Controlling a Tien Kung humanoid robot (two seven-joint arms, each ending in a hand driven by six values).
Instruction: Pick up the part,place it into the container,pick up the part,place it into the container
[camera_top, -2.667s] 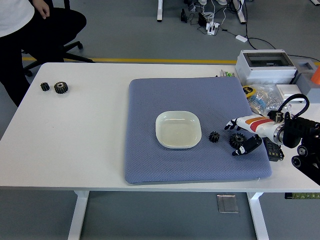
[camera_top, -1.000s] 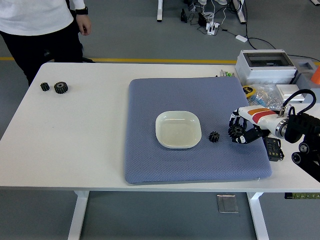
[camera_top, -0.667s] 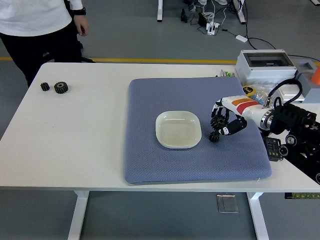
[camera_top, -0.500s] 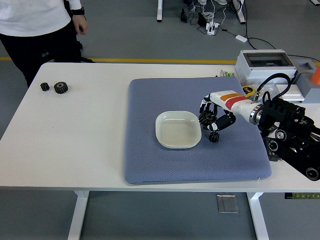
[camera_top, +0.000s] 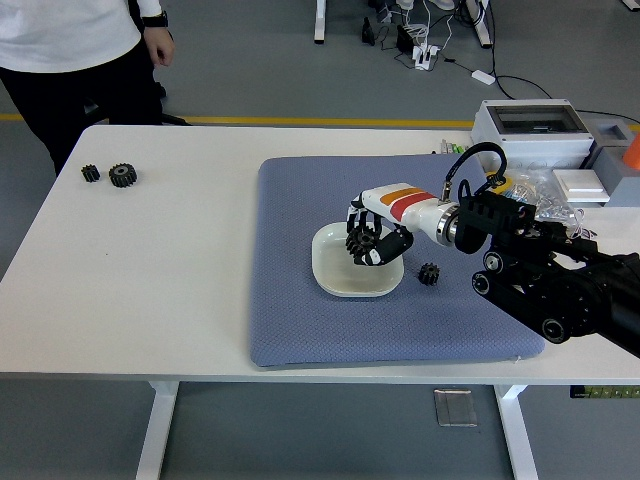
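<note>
1. Head view looks down on a white table (camera_top: 180, 290) with a blue-grey mat (camera_top: 300, 320) spread over its right half.
2. A shallow white dish (camera_top: 340, 280) sits near the middle of the mat.
3. The right arm reaches in from the right edge, and the right hand (camera_top: 375, 238) hangs over the right part of the dish.
4. Its black fingers (camera_top: 392, 246) are curled around a black gear (camera_top: 360, 241), which is clamped in the hand and held above the dish floor; whether the gear touches the dish cannot be told.
5. The back of the hand is white with orange and red stripes, and a black cable (camera_top: 470, 160) loops above the wrist.
6. A smaller black gear (camera_top: 429, 273) lies on the mat just right of the dish, apart from the hand and from the dish rim.
7. Two more black gears (camera_top: 110, 174) lie side by side near the table's far left edge, the smaller one on the left.
8. A grey box (camera_top: 530, 133) with a clear lid stands at the far right corner, with small packets beside it.
9. A person (camera_top: 70, 50) in a white top and dark trousers stands at the far left, one hand (camera_top: 160, 46) hanging loosely, touching nothing on the table.
</note>
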